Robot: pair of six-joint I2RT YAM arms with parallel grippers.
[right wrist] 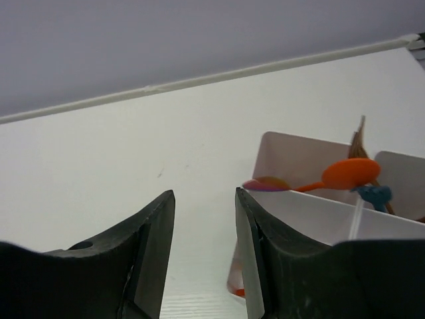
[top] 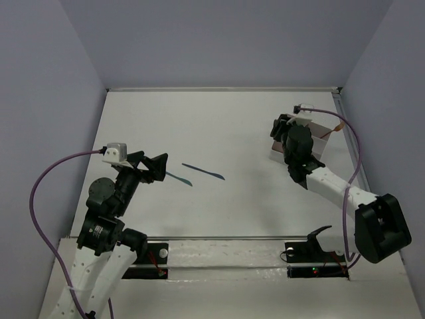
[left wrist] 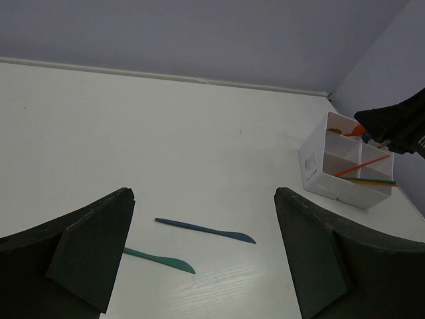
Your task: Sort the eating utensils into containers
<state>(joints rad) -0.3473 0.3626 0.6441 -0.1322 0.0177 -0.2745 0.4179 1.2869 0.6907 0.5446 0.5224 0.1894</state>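
The left gripper is hovering, jaws spread wide and empty. Nearest it, a teal knife is lying flat on the surface, a dark blue knife just beyond. Both are probably light, thin and slippery, so pinching mid-handle looks best. Farther off, the right gripper, jaws narrowly parted and empty, is hanging beside the white divided box, which is holding an orange spoon.

Left arm was folded near its base, wrist pitched forward over the table. Left gripper was empty, jaws spread wide. Right arm reached forward and inward, well extended. Right gripper was empty, jaws parted narrowly.
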